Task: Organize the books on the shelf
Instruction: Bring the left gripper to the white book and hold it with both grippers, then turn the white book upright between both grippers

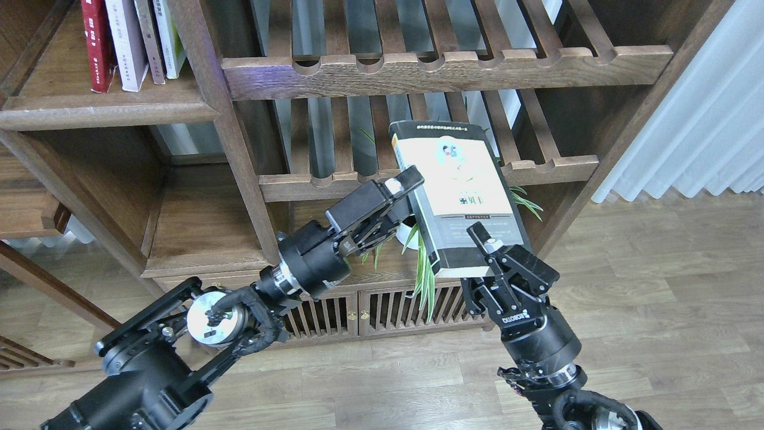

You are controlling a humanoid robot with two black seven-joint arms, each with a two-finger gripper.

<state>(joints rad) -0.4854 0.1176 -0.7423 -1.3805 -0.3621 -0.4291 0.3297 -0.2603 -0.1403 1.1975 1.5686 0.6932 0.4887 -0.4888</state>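
My right gripper (pixel 481 242) is shut on the lower edge of the thick black book with the white cover panel (pixel 456 185) and holds it tilted in the air in front of the lower slatted rack. My left gripper (pixel 407 190) is open at the book's left spine edge, with its upper finger (pixel 410 177) against the spine. The red paperback (pixel 95 48) and the pale lavender-white paperback (pixel 126 45) stand upright on the dark-brown plank shelf (pixel 107 111) at the top left.
Two thin books (pixel 160 39) stand right of the lavender one. Two slatted racks with scalloped rails (pixel 447 63) (pixel 549 164) fill the middle. A potted spider plant (pixel 421 266) sits on the low cabinet (pixel 358 310) below the book. A white curtain (pixel 704 119) hangs at the right.
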